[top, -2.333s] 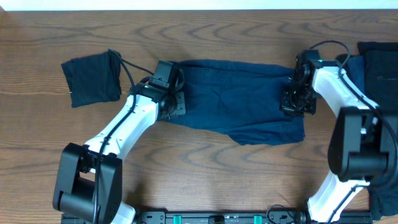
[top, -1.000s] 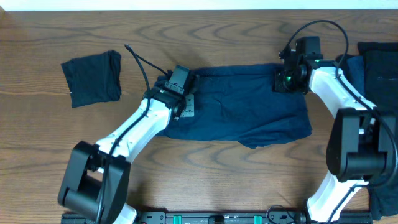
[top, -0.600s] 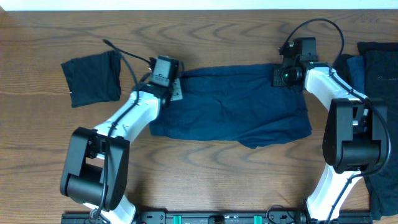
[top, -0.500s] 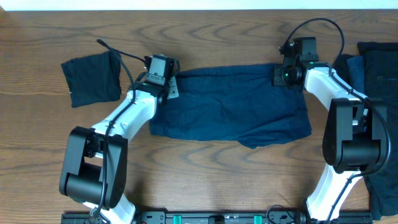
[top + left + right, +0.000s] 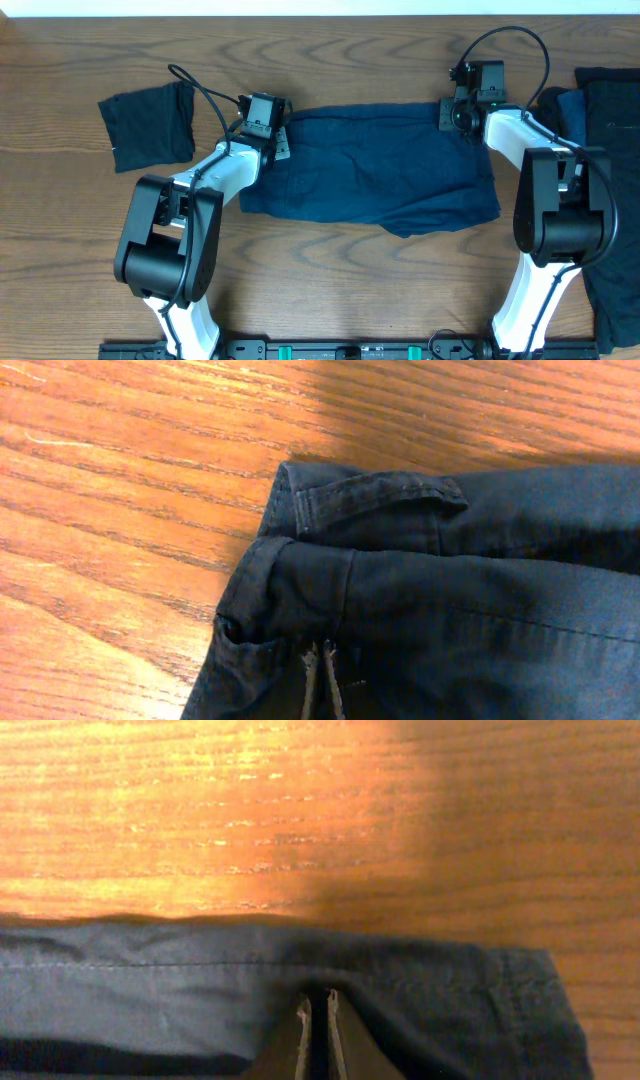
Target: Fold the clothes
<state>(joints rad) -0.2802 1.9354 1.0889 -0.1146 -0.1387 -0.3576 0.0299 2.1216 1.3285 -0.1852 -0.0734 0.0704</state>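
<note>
Navy blue garment (image 5: 380, 165) of plain woven cloth lies spread as a wide, flattish rectangle across the middle of the brown wood-grain tabletop (image 5: 350, 290), with one white-and-black robot arm at each of its far corners. The left arm (image 5: 215, 175) reaches the far left corner, and the left jaws are closed tight there, pinching the dark cloth just behind a stitched band with a narrow loop sewn on it. The right arm (image 5: 520, 130) reaches the far right corner. The right jaws stand almost together over the hemmed edge, with only a thin dark slit between them, and I cannot tell whether they have hold of the cloth. The garment looks doubled over, so the step in hand appears to be setting down a lengthwise fold along the far edge. The next move probably calls for letting go of both corners without dragging them, then bringing one short end over the other. The cloth has soft creases, and its near edge is uneven, dipping lower toward the right. A small black folded square of cloth (image 5: 148, 125) sits apart on the left, and a dark heap of further garments (image 5: 610, 100) lies at the right edge.
</note>
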